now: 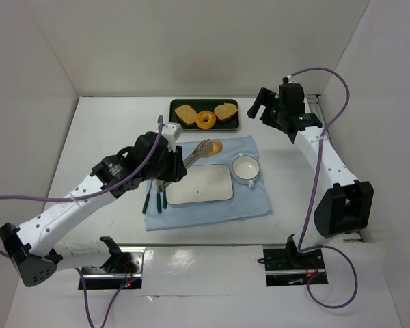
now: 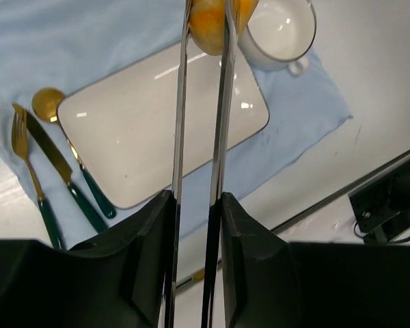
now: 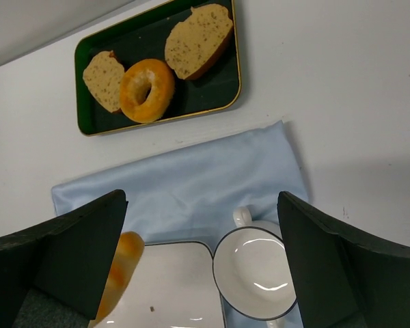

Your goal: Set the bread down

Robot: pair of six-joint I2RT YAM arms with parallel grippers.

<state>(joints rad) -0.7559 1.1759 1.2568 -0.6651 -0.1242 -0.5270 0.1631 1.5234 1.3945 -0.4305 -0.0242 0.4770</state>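
A white table (image 1: 109, 123) sits inside white walls (image 1: 212, 41). A blue cloth (image 1: 249, 205) lies on the table. On the cloth are a white plate (image 1: 198, 186), a white cup (image 1: 246, 168) just to its right, and a fork (image 2: 24, 154), knife (image 2: 51, 160) and spoon (image 2: 48, 102) on its left. At the back is a green tray (image 1: 205, 102) with two flat slices (image 1: 186, 115) and an orange doughnut (image 1: 206, 119) between them.

The left gripper (image 2: 198, 212) is squeezed tight on a pair of metal tongs (image 2: 222, 123). The tips of the tongs pinch the bread (image 2: 208, 24). The bread is at the far edge of the plate, near the cup. I cannot tell if it touches the cloth.

The right gripper (image 1: 263, 108) hangs near the tray with its jaws spread wide, holding nothing.
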